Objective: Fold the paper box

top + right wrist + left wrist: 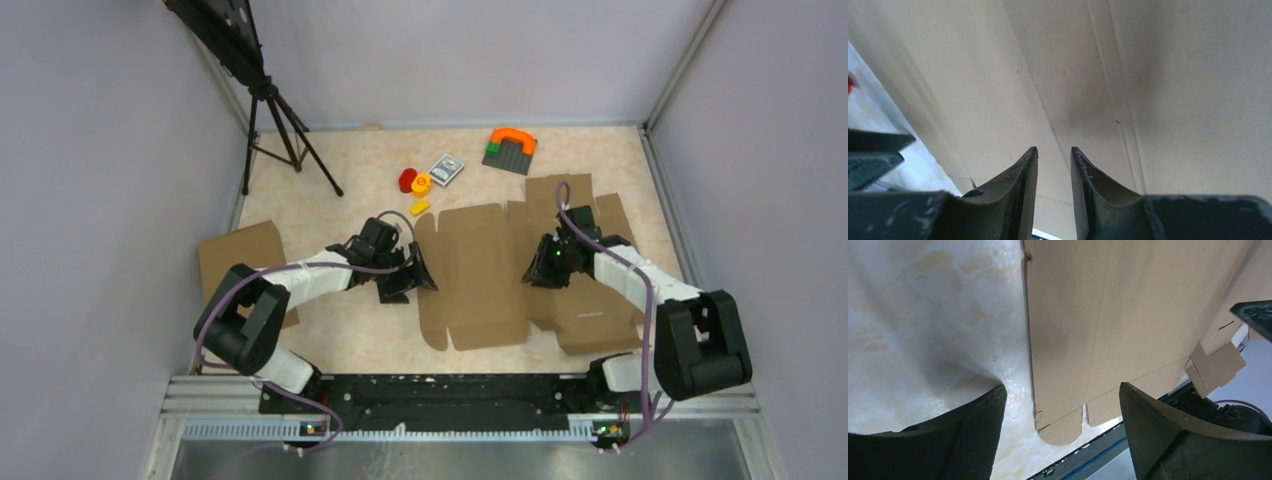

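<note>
Two claws: left claw point(1060, 405), right claw point(1054, 150). One flat box point(480, 270), one cardboard sheet point(240, 255), one tripod point(268, 92), one card pack point(446, 168), one orange arch point(513, 135), one red toy point(407, 180), two yellow toys point(421, 184) point(419, 208).

Paper box point(480, 270) partly under right arm point(625, 272), tripod point(268, 90) top cropped

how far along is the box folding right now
Nothing looks folded yet: the paper box lies flat on the table. In hand: the left gripper, wide open, sits at its left edge; the right gripper, narrowly open, is over its right panels, holding nothing. All folds are left.
</note>
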